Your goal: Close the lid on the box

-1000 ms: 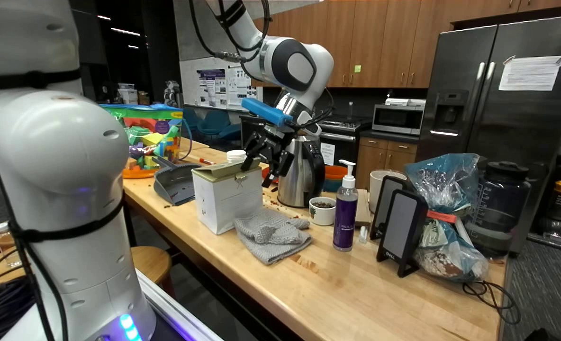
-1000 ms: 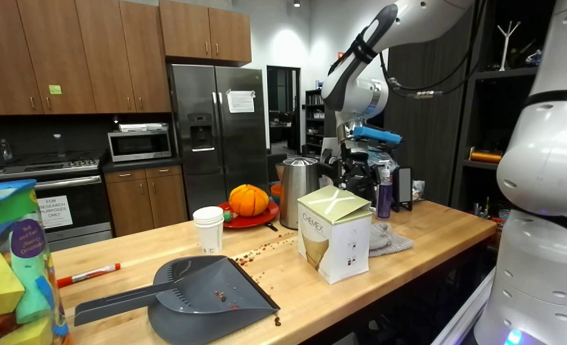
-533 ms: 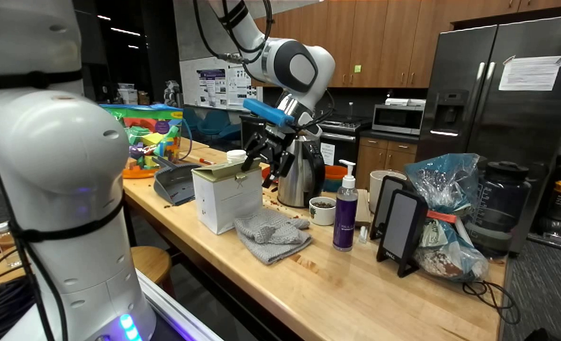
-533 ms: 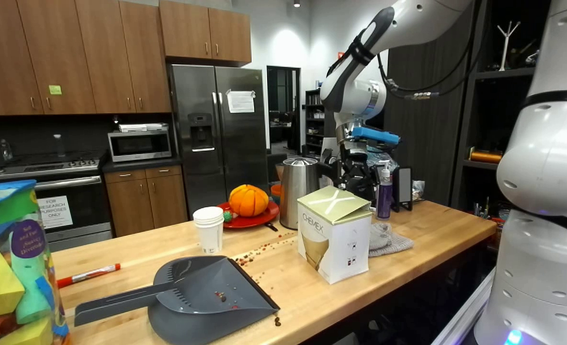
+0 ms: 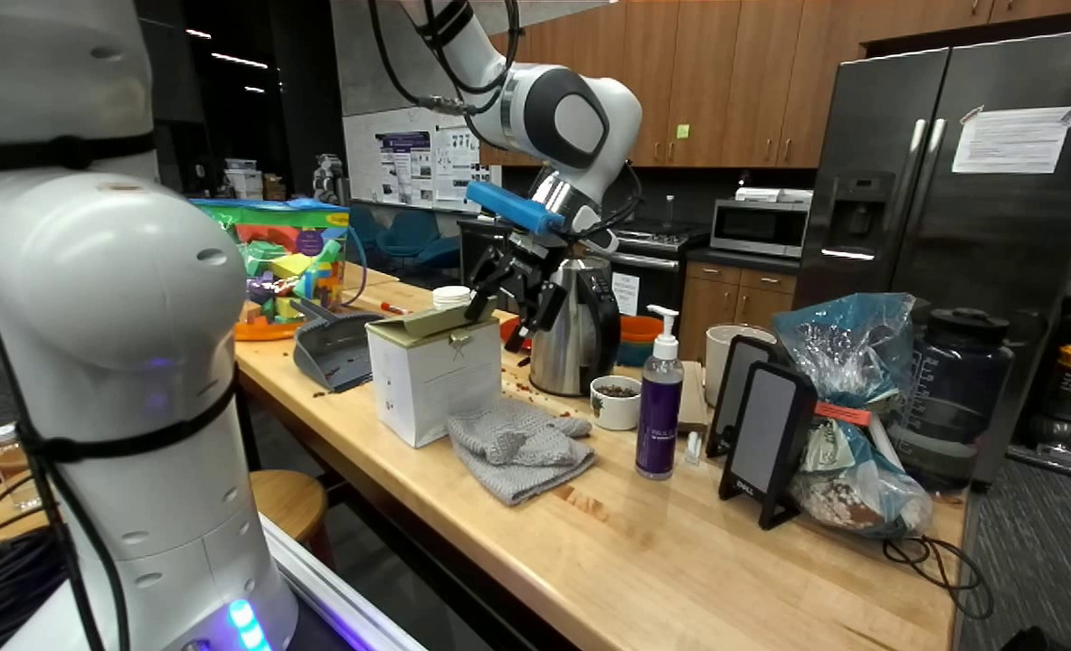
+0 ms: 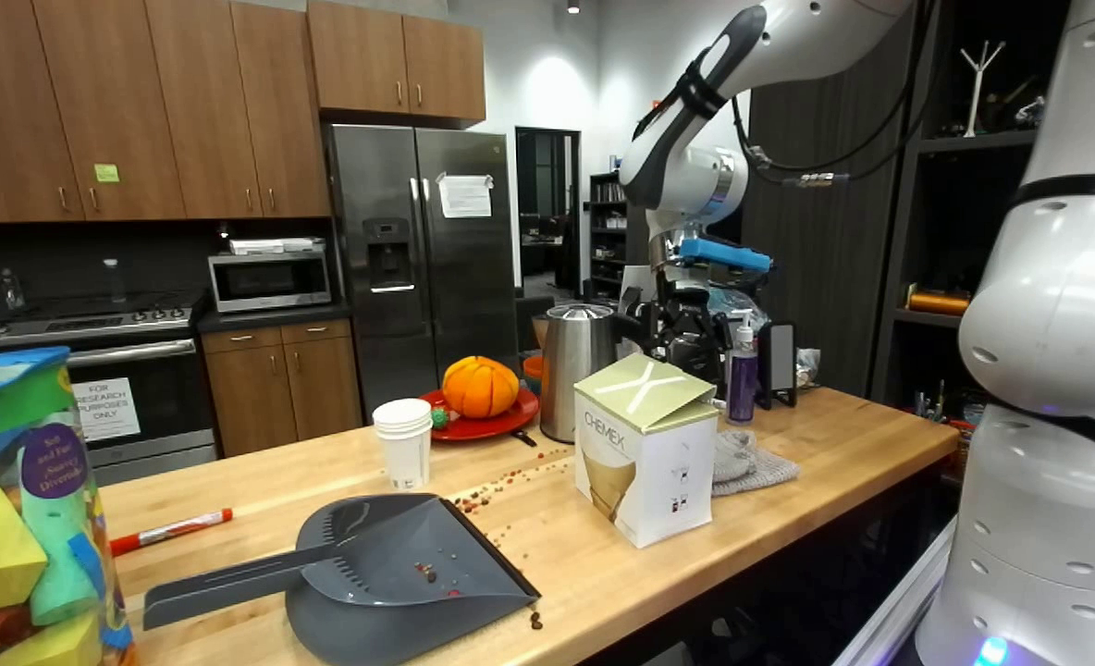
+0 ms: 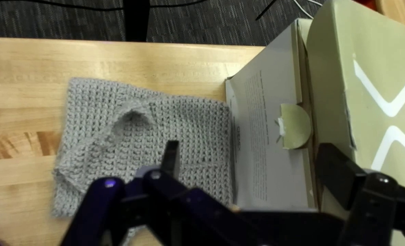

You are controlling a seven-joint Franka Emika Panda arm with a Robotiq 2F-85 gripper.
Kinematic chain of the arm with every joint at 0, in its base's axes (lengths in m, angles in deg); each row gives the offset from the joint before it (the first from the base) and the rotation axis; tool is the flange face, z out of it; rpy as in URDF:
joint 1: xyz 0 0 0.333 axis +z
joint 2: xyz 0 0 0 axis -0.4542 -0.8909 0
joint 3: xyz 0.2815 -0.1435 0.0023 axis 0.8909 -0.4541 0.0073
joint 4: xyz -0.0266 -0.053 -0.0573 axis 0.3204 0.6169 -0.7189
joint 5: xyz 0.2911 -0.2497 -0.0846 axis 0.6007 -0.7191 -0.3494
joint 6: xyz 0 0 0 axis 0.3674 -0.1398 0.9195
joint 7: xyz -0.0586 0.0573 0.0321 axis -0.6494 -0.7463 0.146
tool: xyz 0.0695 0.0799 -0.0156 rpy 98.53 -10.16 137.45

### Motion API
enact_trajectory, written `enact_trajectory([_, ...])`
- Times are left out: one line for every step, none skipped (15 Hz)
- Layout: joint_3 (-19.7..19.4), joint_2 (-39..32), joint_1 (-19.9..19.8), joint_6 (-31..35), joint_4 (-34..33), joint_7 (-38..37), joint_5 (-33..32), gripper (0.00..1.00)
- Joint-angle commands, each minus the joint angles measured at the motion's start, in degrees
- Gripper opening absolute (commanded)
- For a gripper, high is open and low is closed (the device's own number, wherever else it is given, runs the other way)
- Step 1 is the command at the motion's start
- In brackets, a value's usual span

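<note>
The white box (image 6: 649, 490) stands upright on the table in both exterior views. Its olive-green lid (image 6: 640, 388), marked with a white X, lies tilted over the top, slightly raised. From above, in the wrist view, a narrow dark gap runs between the box's front panel (image 7: 264, 136) and the lid's folded front flap (image 7: 325, 89). My gripper (image 7: 248, 147) is open above the box's front side. Its right finger (image 7: 339, 174) overlaps the lid's front edge; whether it touches cannot be told. The left finger (image 7: 170, 157) hangs over the cloth, with nothing held between them.
A grey knitted cloth (image 5: 522, 448) lies against the box's front. The steel kettle (image 5: 567, 348) stands close behind my gripper. Nearby are a small bowl (image 5: 615, 411), a purple pump bottle (image 5: 660, 416), a dustpan (image 6: 399, 573) and stacked paper cups (image 6: 404, 453).
My gripper has risen slightly in the last half second. The lid's edge near it sits a little higher than before. The box has not moved.
</note>
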Motion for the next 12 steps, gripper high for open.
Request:
enact_trajectory([-0.02, 2.38, -0.78, -0.97, 0.05, -0.02, 0.41, 1.0])
enact_trajectory([0.0, 2.5, -0.73, -1.06, -0.05, -0.11, 0.36, 1.0])
enact_trajectory([0.02, 2.52, -0.68, -1.1, -0.14, -0.15, 0.35, 1.0])
enact_trajectory([0.02, 2.44, -0.66, -1.04, -0.26, -0.05, 0.37, 1.0])
enact_trajectory([0.02, 2.5, -0.65, -1.07, -0.25, -0.03, 0.37, 1.0])
enact_trajectory([0.02, 2.62, -0.65, -1.08, -0.2, -0.04, 0.35, 1.0])
enact_trajectory([0.02, 2.53, -0.63, -1.0, -0.22, 0.08, 0.38, 1.0])
enact_trajectory([0.04, 2.36, -0.6, -1.0, -0.24, 0.13, 0.39, 1.0])
enact_trajectory([0.09, 2.1, -0.54, -0.98, -0.36, 0.16, 0.41, 1.0])
enact_trajectory([0.14, 2.02, -0.49, -1.01, -0.39, 0.12, 0.4, 1.0])
enact_trajectory([0.23, 1.91, -0.43, -0.99, -0.44, 0.07, 0.41, 1.0])
enact_trajectory([0.35, 1.65, -0.33, -0.95, -0.59, -0.07, 0.38, 1.0])
